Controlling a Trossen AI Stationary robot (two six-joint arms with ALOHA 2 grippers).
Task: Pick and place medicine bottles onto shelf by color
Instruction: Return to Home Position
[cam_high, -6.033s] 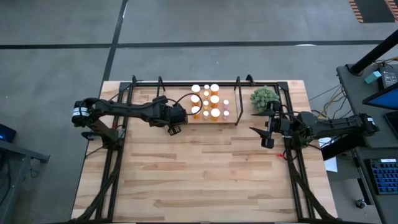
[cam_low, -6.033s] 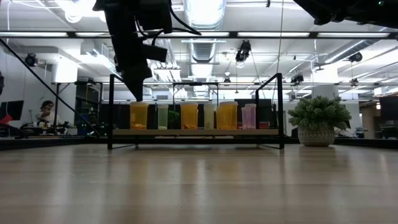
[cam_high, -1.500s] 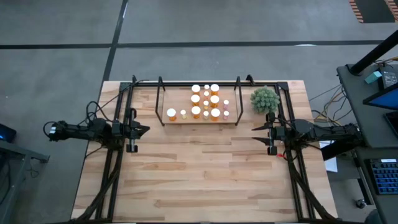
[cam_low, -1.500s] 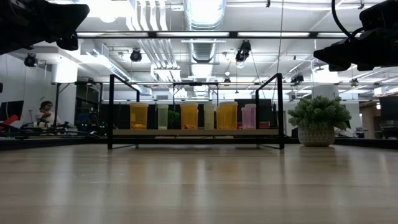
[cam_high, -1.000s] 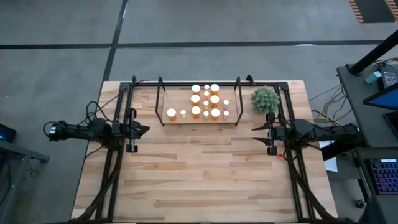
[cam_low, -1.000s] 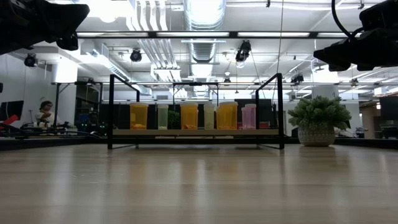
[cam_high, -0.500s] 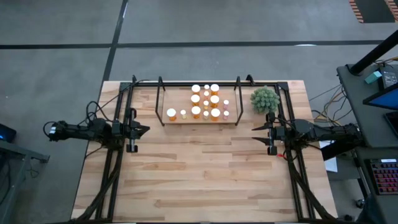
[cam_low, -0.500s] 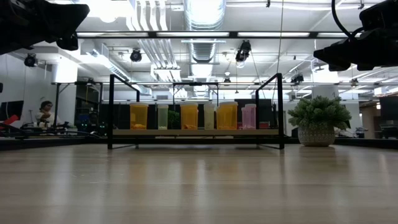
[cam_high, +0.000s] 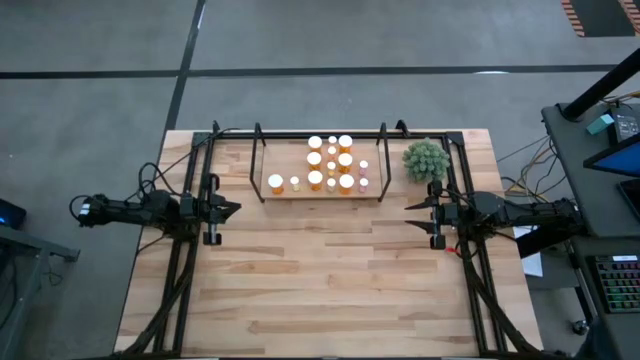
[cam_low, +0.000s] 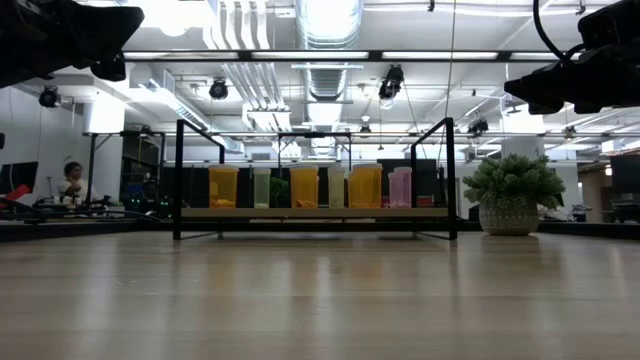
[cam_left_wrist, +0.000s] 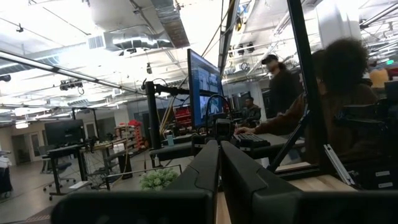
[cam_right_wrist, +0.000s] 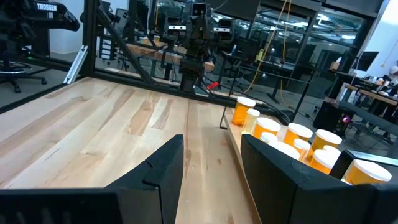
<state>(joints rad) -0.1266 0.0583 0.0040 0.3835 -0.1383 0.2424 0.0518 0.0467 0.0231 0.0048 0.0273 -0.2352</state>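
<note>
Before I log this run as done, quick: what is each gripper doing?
Left gripper: shut, empty, at the table's left side.
Right gripper: open, empty, at the table's right side.

In the low view the front medicine bottles (cam_low: 304, 186) cover the rows behind them, so their number cannot be told there. That picture's upper edge cuts off both arms: the left arm (cam_low: 60, 35) at one corner, the right arm (cam_low: 585, 70) at the other. From above, the white caps (cam_high: 315, 143) hide most bottle bodies. In the right wrist view the nearest bottle is partly hidden by the gripper. The left gripper (cam_left_wrist: 219, 146) hides the pot of the plant (cam_left_wrist: 157, 179).
</note>
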